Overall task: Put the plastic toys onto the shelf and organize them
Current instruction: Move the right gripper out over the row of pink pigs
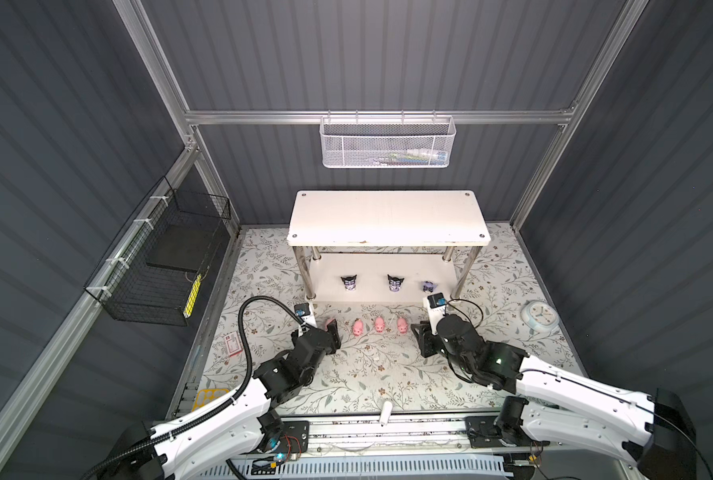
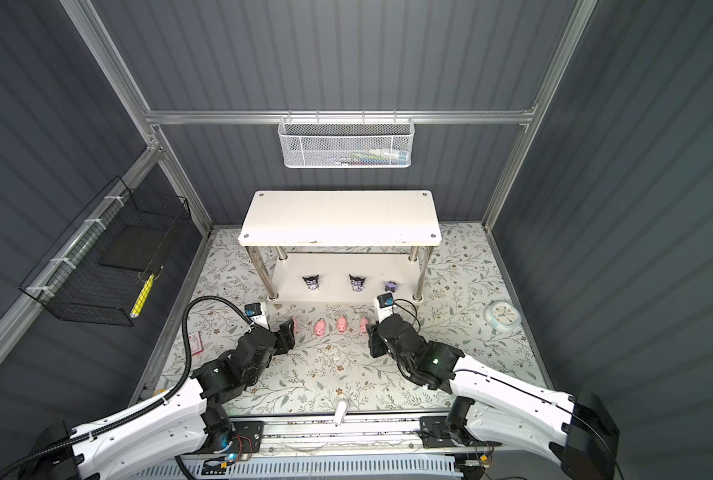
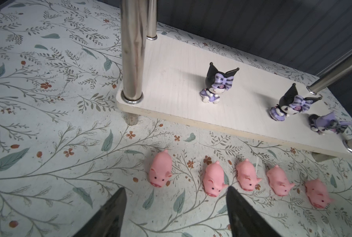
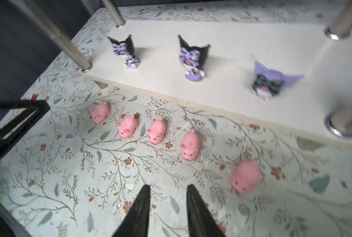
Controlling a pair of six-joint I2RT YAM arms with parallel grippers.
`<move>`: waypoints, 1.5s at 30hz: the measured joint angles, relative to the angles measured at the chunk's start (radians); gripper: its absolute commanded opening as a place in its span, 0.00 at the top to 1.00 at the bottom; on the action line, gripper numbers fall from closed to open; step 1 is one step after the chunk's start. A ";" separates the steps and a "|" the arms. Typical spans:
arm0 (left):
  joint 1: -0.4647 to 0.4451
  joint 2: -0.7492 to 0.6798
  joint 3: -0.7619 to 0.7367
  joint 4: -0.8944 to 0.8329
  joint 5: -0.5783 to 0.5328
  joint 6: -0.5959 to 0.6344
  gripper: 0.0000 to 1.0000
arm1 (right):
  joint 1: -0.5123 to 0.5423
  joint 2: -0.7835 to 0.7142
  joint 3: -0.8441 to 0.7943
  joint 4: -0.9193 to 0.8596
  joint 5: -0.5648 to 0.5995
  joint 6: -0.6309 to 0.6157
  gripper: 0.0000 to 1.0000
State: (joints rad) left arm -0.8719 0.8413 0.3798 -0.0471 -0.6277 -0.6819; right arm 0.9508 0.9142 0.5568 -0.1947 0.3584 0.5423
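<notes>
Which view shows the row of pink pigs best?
The left wrist view: all five pigs show large, in a row before the shelf. The right wrist view shows five, the nearest blurred. In both top views they are tiny, and the left gripper and right gripper hide or clip the end ones.

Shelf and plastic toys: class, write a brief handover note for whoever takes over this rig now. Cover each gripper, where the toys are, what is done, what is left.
Left gripper: open, empty, over the mat by the left end of the pig row.
Right gripper: open, empty, by the row's right end.
Three figurines are on the lower board of the shelf; the paler one looks tipped.
Five pink pigs sit in a row on the mat before the shelf.
Done: the figurines.
Left: all five pigs; the top board is bare.
</notes>
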 measured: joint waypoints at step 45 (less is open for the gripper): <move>0.000 0.026 0.045 0.052 -0.054 0.020 0.03 | -0.257 0.469 0.029 0.051 -0.050 0.152 0.41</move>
State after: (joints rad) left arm -0.8715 0.8677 0.4252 0.0048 -0.6815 -0.6617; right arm 0.6941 1.3830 0.5854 -0.1440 0.3080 0.6945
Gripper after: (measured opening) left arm 0.976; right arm 0.623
